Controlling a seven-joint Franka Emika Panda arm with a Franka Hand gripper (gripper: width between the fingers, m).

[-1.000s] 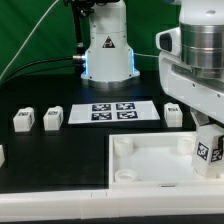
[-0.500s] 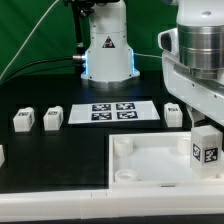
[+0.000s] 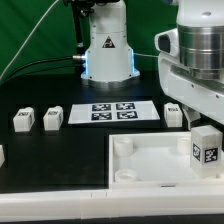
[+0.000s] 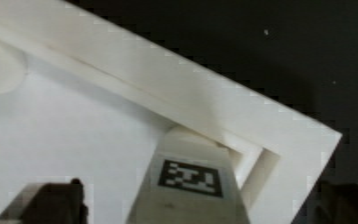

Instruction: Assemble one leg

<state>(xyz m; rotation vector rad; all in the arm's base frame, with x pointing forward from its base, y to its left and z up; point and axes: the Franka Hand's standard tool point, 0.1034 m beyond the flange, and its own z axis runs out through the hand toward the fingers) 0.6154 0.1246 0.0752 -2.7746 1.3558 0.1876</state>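
the leg [image 3: 205, 150] stands upright in the tray's [image 3: 150, 160] corner socket, directly below the gripper [image 4: 176, 205], whose jaws are spread wide, holding nothing.

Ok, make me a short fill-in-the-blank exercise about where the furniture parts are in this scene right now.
1. The leg stands in a ____ of the white tray-shaped piece.
2. The gripper has its jaws ____.
3. The marker board carries ____ square tags.
4. The table is ____ in colour.

Missing words: corner; open; four; black
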